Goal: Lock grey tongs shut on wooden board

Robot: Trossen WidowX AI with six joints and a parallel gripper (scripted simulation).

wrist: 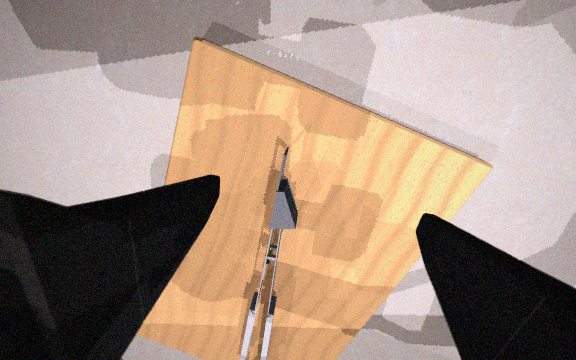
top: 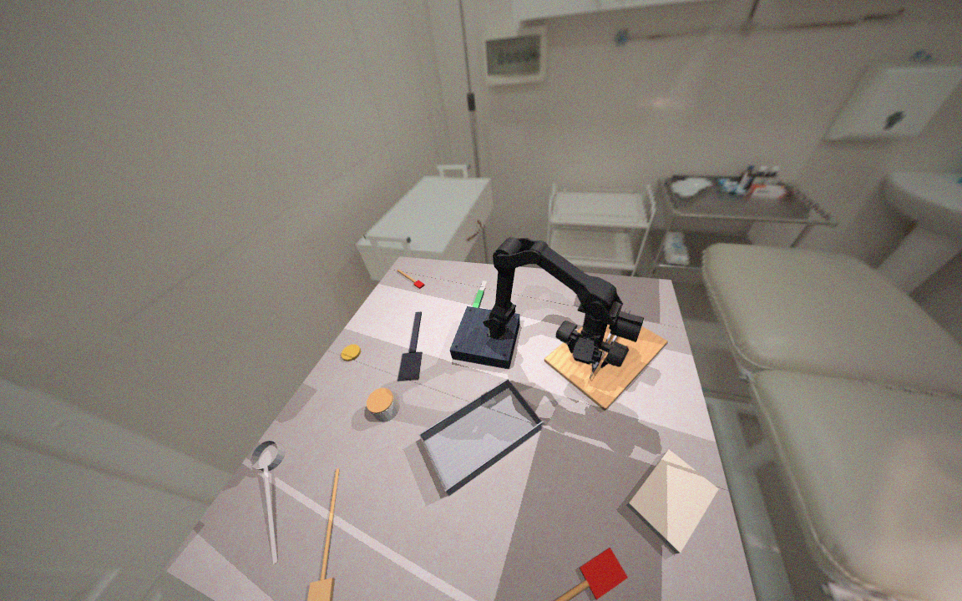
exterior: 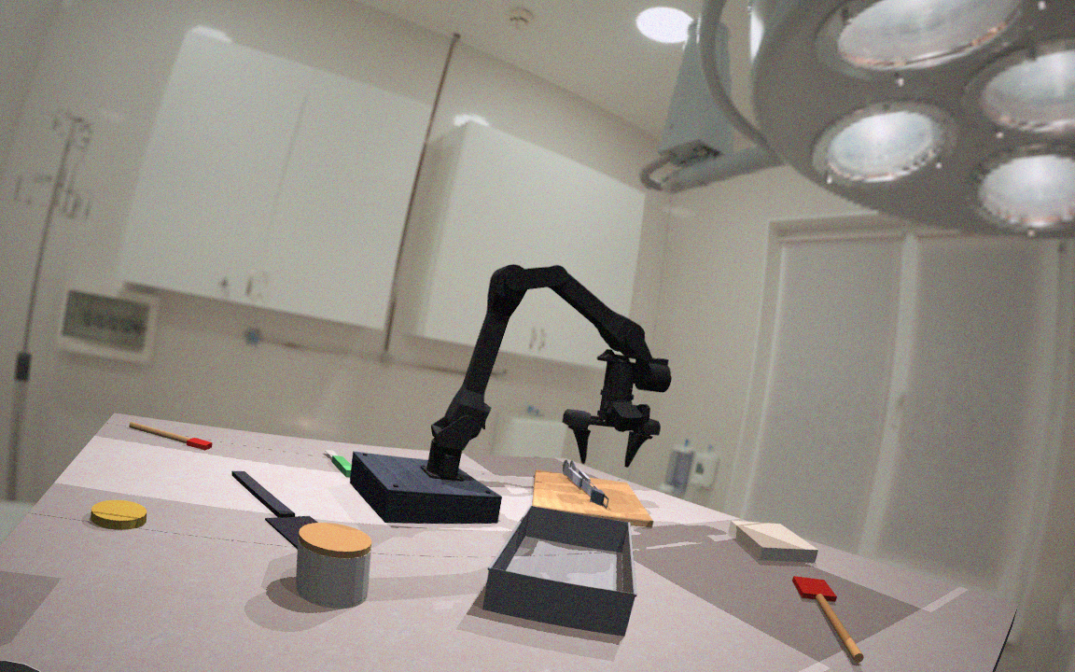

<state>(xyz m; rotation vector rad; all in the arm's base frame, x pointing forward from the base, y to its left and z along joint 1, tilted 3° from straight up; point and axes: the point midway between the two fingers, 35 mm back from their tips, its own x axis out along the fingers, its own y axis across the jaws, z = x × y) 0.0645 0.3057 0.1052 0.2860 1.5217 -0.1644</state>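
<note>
Because the tongs (exterior: 582,482) (wrist: 283,212) belong on the board (top: 606,396) (exterior: 646,514) (wrist: 225,75), they lie there, arms nearly together; the fingers (exterior: 606,463) hang wide and empty above.

On the wooden board (top: 627,371) (exterior: 547,495) (wrist: 230,75), the tongs (top: 598,366) (exterior: 584,482) (wrist: 284,212) are laid. By the top view, the roasting tin (top: 433,430) (exterior: 554,606) is placed left of and before the board, and the lidded jar (top: 381,404) (exterior: 333,564) is seen to the left of the tin, all on the tabletop (top: 397,538) (exterior: 198,625).
</note>
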